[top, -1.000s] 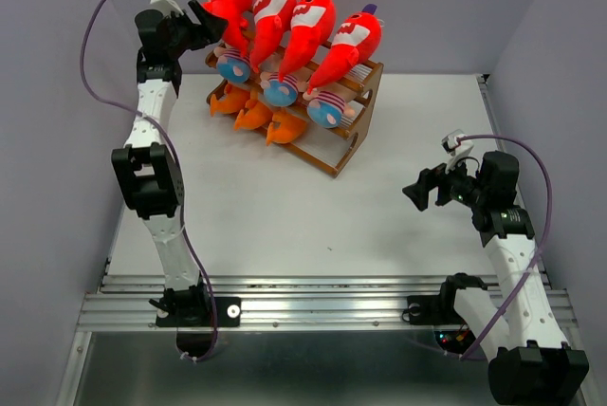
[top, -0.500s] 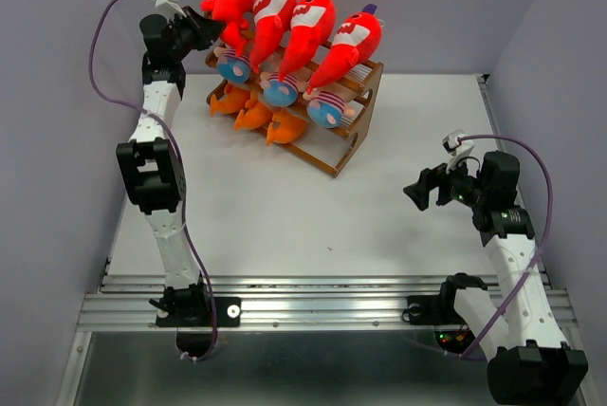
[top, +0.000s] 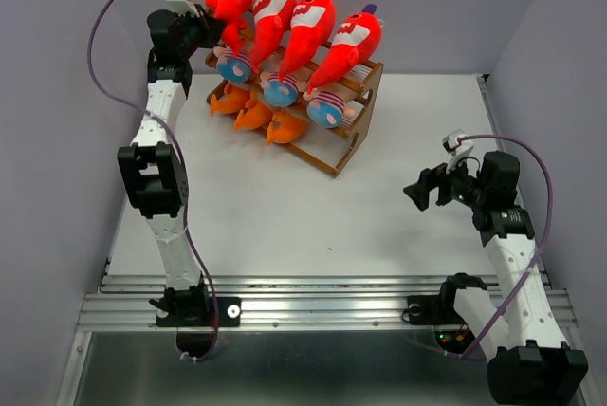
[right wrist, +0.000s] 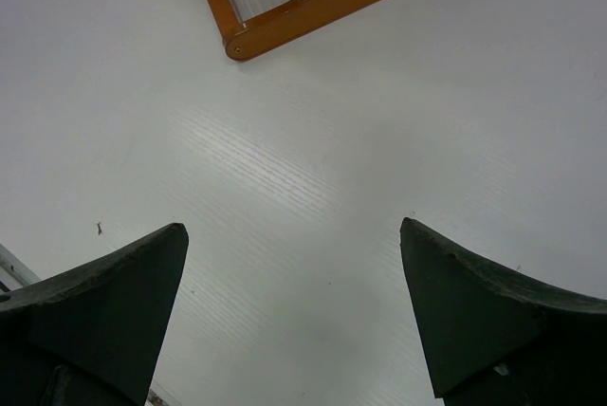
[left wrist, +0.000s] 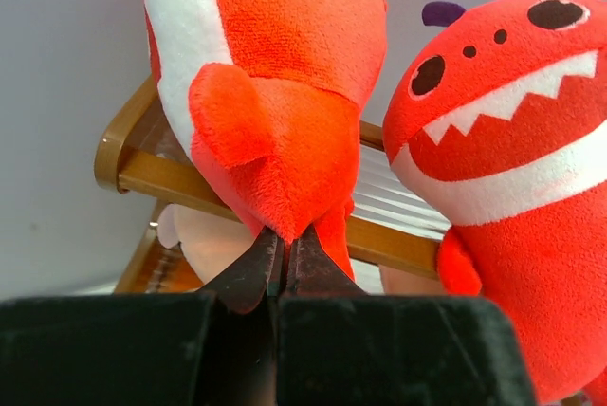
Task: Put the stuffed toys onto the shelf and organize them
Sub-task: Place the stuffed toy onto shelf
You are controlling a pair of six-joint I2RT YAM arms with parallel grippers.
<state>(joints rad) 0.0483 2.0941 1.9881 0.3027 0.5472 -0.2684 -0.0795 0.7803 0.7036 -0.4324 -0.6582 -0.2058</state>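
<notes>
Hard by the left wall (top: 57, 140), the left gripper (left wrist: 285, 247) pinches shut on the side of the leftmost red shark (left wrist: 285, 74), on the top tier of the shelf (top: 343, 152) at the far left of the table (top: 285, 216), whose bare top runs rightward to the right gripper (right wrist: 294, 235), spread wide near the right edge

A lab test cell: plain grey walls (top: 57, 93), white table (top: 285, 216), aluminium mounting rail (top: 322, 311).
</notes>
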